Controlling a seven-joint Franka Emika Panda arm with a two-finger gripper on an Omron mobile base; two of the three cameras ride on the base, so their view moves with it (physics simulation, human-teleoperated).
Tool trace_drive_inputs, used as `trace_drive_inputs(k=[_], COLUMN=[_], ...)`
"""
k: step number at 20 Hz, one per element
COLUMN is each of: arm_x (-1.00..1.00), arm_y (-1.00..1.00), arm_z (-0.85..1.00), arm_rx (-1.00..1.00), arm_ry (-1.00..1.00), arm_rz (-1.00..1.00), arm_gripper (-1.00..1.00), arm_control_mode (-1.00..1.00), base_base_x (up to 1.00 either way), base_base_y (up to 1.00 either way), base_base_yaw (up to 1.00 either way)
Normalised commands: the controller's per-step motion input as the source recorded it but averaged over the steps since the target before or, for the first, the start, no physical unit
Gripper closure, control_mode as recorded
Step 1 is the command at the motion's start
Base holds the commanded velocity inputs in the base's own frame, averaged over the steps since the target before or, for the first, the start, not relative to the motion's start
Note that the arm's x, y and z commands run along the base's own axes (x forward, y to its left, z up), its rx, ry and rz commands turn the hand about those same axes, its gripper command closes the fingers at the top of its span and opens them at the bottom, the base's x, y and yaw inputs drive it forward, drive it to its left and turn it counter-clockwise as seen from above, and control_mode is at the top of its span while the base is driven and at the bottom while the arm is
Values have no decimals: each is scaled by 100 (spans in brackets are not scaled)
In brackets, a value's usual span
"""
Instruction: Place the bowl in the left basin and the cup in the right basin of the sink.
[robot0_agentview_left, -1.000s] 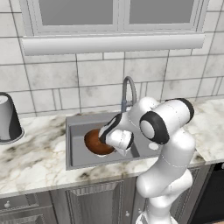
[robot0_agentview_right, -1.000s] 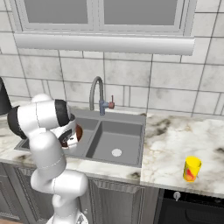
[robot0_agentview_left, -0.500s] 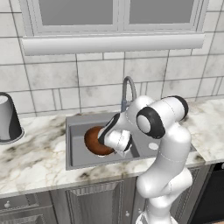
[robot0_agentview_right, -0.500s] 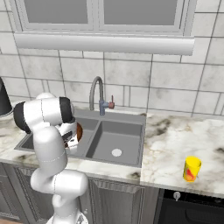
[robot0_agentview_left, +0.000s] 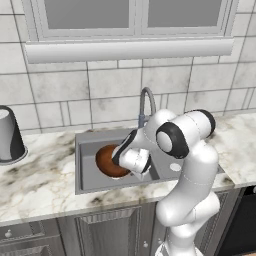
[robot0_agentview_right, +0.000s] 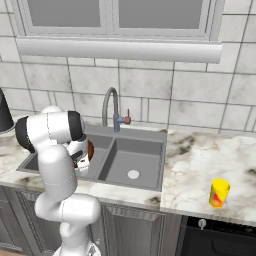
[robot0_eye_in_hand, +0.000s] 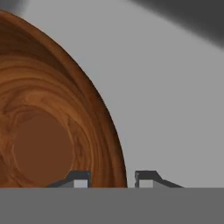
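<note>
Step in hand: as I judge it, closing on the rim of the bowl in the left basin of the sink; the cup's half of the task is not yet done.
Bowl: it lies low in the left basin, under the hand; from the left base camera its reddish-brown disc shows at about 9 o'clock of the wrist. Whether it rests flat on the basin floor I cannot tell.
Tool: in the hand camera the tool straddles the bowl's rim, one fingertip over the wooden inside, the other over the grey basin. The two stand a little apart, with the rim between them; whether they already press on it I cannot tell.
Doing it well: close the fingers fully before any lift, then raise the hand steadily, so the bowl does not tip.
Watch: the faucet arches at about 12 o'clock of the wrist, so the way out should be up and toward the robot, not toward the wall.
Cup: the cup stands upright on the surface at about 3 o'clock of the sink, well apart from the right basin, whose drain lies bare.
</note>
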Motion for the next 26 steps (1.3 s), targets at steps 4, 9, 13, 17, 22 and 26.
trace_drive_inputs(k=[4, 9, 13, 17, 22, 26], arm_x=[0, 0, -13, -17, -9, -11], arm_y=[0, 0, -10, -14, -6, -1], arm_z=[2, 30, 54, 58, 53, 54], arm_rx=[0, 0, 0, 0, -1, -3], arm_ry=[-1, -3, -1, 0, 0, 3], arm_rz=[0, 0, 0, 0, 0, 2], arm_gripper=[-100, -100, -100, -100, -100, -100], arm_control_mode=[-100, -100, -100, -100, -100, -100], base_base_x=[0, 0, 0, 0, 0, 0], base_base_y=[0, 0, 0, 0, 0, 0], base_base_yaw=[0, 0, 0, 0, 0, 0])
